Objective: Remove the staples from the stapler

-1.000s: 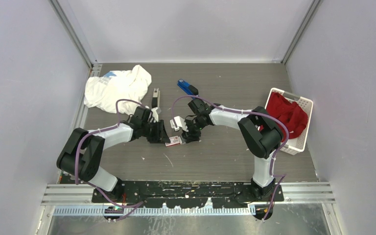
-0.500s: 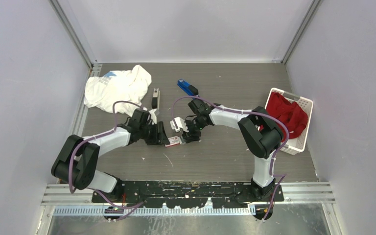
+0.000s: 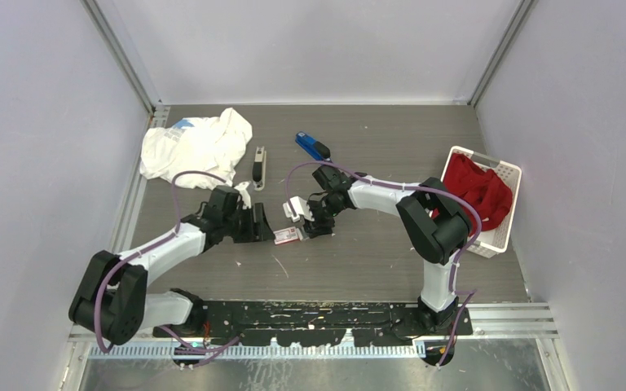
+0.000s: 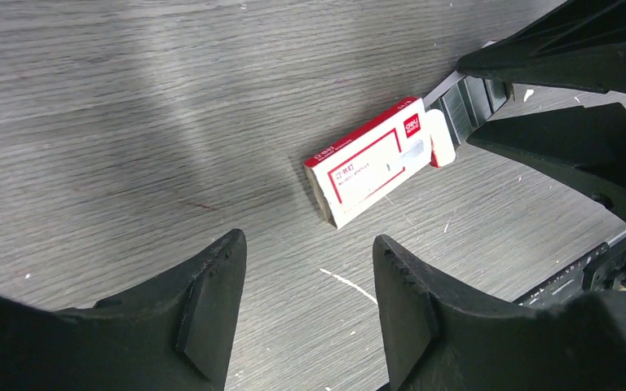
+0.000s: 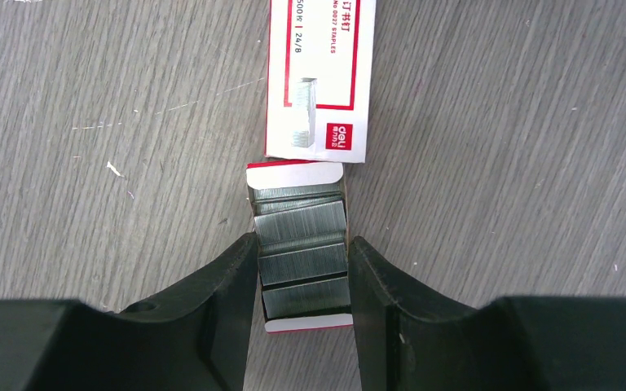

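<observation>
Top external: two grippers low over the table, meeting at a small staple box.
Top external, the left gripper and right gripper face each other, the white-and-red box sleeve between their tips; a blue stapler lies well beyond the right one. Left wrist, the jaws stand apart, holding nothing, the sleeve ahead of them. Right wrist, the fingers clamp the sides of the cardboard tray, silvery staples packed in it between them, the sleeve just beyond the tips.

White arms with black joints, purple cables, black tapered claw fingers.
</observation>
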